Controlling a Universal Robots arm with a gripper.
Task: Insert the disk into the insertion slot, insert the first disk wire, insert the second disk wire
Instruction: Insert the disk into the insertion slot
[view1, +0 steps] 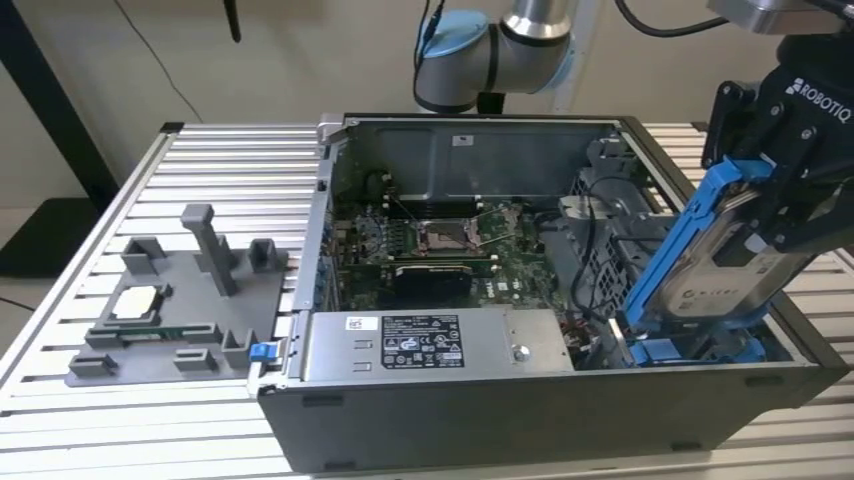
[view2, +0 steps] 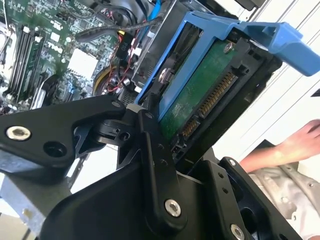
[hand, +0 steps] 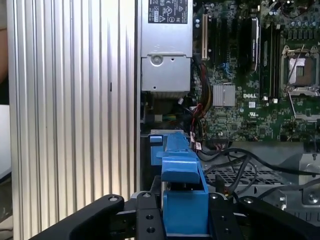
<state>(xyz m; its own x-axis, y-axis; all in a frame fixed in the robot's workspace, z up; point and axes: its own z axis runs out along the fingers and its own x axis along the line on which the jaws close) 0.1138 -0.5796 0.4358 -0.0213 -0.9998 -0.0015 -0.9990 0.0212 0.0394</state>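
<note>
A: None of the three steps looks finished to me. Where is the disk (view1: 727, 265)?

B: It hangs tilted above the insertion slot (view1: 694, 350), at the near corner of the case on the exterior view's right. Its lower end is at the blue fittings but not seated, I judge.

A: And the gripper (view1: 785, 225)?

B: Its fingers press the blue frame from both sides and carry the disk. In the second wrist view the connector edge of the disk (view2: 200, 97) is bare, with no wire plugged there.

A: What is around?

B: Black cables (hand: 235, 162) lie beside the cage and may catch. The motherboard (view1: 427, 240) is further to the exterior view's left. A person's hand (view2: 300, 145) is near.
</note>
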